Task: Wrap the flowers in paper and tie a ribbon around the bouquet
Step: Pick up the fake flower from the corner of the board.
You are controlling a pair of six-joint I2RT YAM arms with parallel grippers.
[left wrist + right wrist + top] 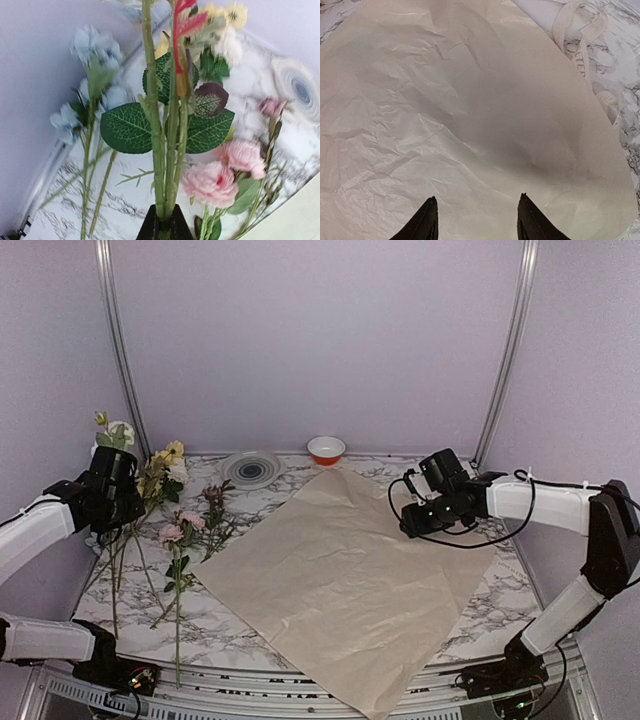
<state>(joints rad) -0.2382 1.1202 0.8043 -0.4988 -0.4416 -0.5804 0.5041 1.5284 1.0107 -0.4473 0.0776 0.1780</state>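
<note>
Right wrist: ribbon (583,61) print partly reads "ETER".

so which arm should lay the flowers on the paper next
Left. The left hand is shut on a bunch of artificial flowers with thin green stems, held up beside the large peach wrapping paper sheet. The right hand hangs open over that sheet, holding nothing.

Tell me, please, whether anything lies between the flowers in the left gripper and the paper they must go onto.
Loose pink flowers lie flat on the table between the left gripper, shut on the held flowers, and the left edge of the paper; a lifted carry would probably clear them.
</note>
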